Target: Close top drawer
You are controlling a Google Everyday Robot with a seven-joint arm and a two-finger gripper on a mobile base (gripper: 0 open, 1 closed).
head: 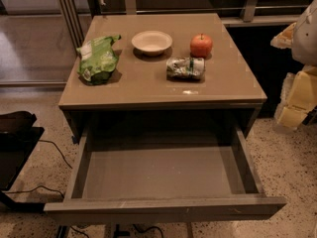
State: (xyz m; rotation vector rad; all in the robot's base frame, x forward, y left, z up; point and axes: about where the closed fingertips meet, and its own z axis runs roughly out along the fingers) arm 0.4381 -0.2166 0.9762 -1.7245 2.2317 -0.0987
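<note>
The top drawer (163, 172) is pulled far out of the grey-taupe cabinet (163, 83). Its flat handleless front panel (166, 209) runs along the bottom of the view. Its smooth rectangular interior holds nothing. My gripper (297, 98) shows as pale yellow and white parts at the right edge, beside the cabinet's right side, above the floor. It is apart from the drawer and touches nothing that I can see.
On the cabinet top lie a green bag (98, 58), a white bowl (151, 42), an orange-red fruit (201, 45) and a crumpled green-white packet (185, 68). A black object with cables (17, 133) stands at the left. Glass panels and rails stand behind.
</note>
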